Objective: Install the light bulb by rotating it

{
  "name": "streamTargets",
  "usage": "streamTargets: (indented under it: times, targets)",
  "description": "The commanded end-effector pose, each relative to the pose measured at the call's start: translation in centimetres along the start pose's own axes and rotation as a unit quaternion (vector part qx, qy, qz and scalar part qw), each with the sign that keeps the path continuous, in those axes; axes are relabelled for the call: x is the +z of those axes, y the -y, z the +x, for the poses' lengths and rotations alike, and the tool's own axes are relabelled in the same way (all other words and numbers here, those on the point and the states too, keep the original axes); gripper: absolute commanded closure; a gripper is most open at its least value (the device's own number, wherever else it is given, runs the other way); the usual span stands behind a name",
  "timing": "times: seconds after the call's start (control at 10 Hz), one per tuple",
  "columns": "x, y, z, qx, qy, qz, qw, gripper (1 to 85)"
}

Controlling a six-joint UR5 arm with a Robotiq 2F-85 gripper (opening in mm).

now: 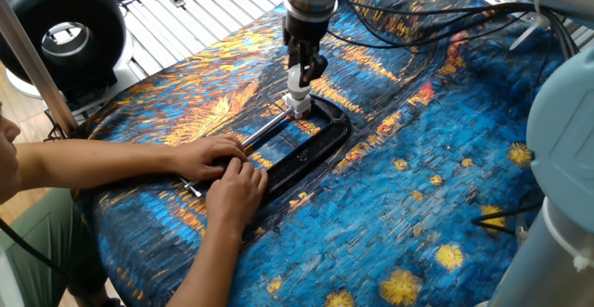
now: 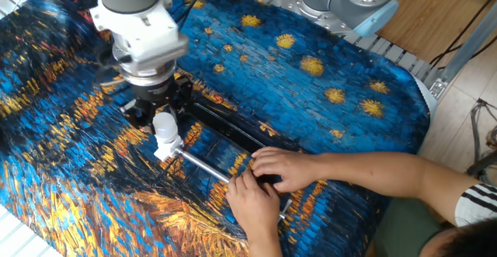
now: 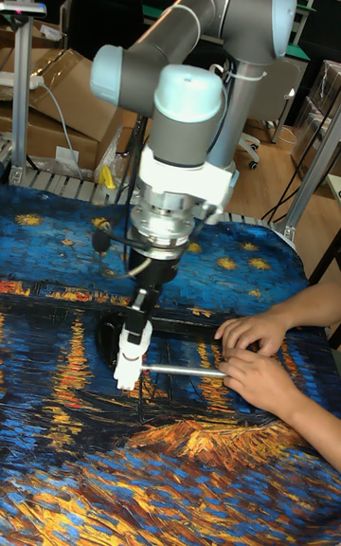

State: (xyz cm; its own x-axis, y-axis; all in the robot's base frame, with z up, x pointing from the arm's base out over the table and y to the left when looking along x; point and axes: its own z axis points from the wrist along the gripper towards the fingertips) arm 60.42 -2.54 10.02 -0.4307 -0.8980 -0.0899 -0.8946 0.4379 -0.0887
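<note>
tool [image 2: 162, 111] over light bulb [image 2: 165, 127] | 2 hands [image 2: 268, 181] hold clamp [image 1: 314, 140]

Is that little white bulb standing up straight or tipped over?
Upright. The light bulb stands vertically on its white socket base, rounded top up, with the gripper fingers around it.

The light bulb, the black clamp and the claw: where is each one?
light bulb [image 2: 165, 125], the other fixed view, its rounded top.
black clamp [image 1: 327, 140], one fixed view, its curved frame.
claw [image 1: 303, 69], one fixed view, between its fingertips.
</note>
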Motion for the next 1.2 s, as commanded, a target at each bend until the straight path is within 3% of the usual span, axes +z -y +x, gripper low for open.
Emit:
streamTargets:
  times: [0.0,0.2,0.6,0.8,1.0,1.1]
  targets:
    - [0.2,1.6,0.3,0.138,0.012,0.014,0.9902,84.3]
    - [1.2,2.2,-0.2,0.218,0.024,0.014,0.9756,84.7]
    - [0.7,2.3,0.4,0.309,0.014,0.012,0.9509,84.7]
    - [0.8,1.9,0.8,0.335,0.003,0.008,0.9424,82.7]
    - [1.3,0.8,1.1,0.329,-0.017,-0.005,0.9441,56.3]
    - [1.3,0.2,1.3,0.326,-0.03,-0.016,0.9449,49.0]
